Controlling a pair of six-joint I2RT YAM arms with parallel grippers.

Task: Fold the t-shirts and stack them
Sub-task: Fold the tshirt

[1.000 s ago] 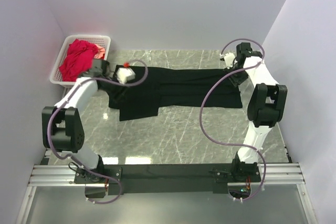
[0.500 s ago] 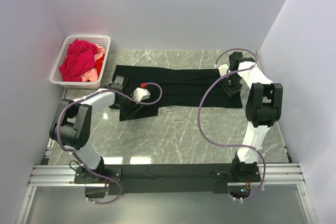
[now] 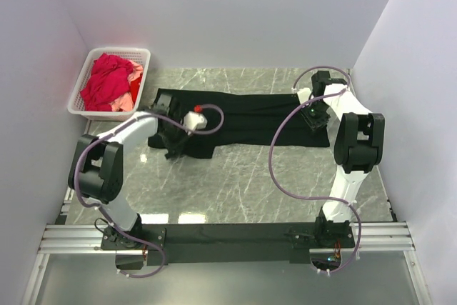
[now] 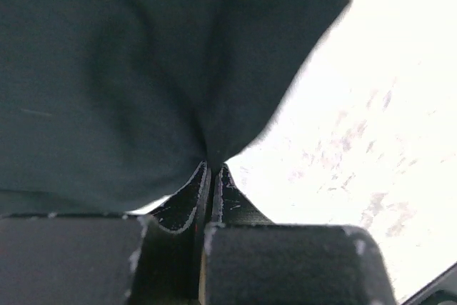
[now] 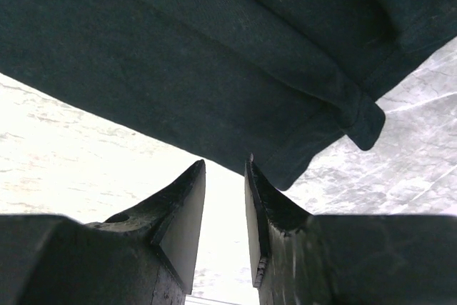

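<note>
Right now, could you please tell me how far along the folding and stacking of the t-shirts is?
Done: the black t-shirt lies folded in half lengthwise on the table. In hand: the left gripper is shut on its near-left edge; the right gripper is open at its right end, gripping nothing. Left: folding it further, then the red t-shirt and pink t-shirt crumpled in the basket; no stack yet.

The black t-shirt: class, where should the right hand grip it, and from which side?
Probably the hemmed edge of the black t-shirt ahead of the right hand, approached low from the bare table side: the cloth lies flat and that edge faces its parted fingers.
</note>
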